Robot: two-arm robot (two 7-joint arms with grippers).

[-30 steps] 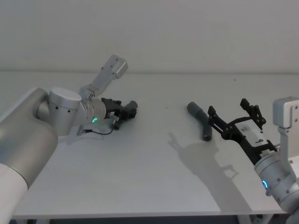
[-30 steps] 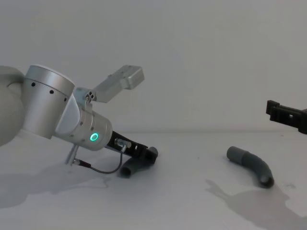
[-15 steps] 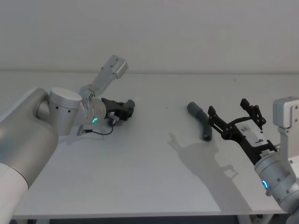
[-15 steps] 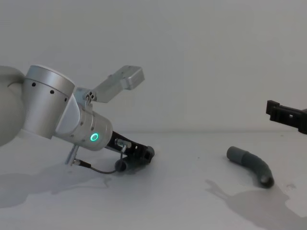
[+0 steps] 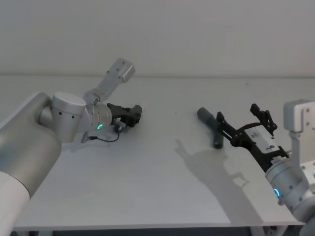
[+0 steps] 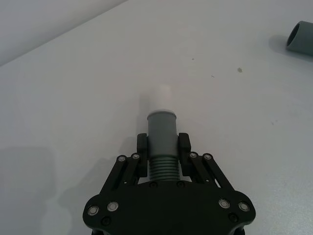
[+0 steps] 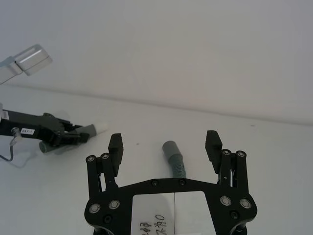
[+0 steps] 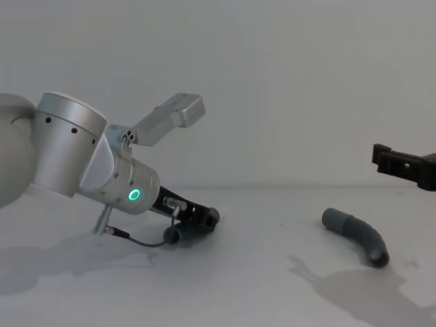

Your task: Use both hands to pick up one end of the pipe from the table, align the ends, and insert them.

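On the left of the white table [image 5: 147, 187], my left gripper [image 5: 132, 115] is shut on one dark grey pipe piece [image 6: 161, 129] and holds it low over the surface. The fingers clamp its ribbed part. Its smooth collar end with a whitish tip [image 6: 160, 94] points forward, out of the fingers. The other curved pipe piece [image 5: 210, 127] lies free on the table at the right, also seen at the right in the chest view [image 8: 355, 233]. My right gripper [image 5: 236, 113] stands open, raised just right of this piece and apart from it. In the right wrist view the piece [image 7: 175, 159] lies beyond the open gripper [image 7: 164, 141].
A thin cable [image 5: 106, 139] loops from the left wrist onto the table. The middle of the table between the two arms is bare, and a plain wall stands behind.
The left gripper's pipe piece has shifted and turned slightly as the fingers closed on it. The right gripper has shifted slightly left toward the free piece.
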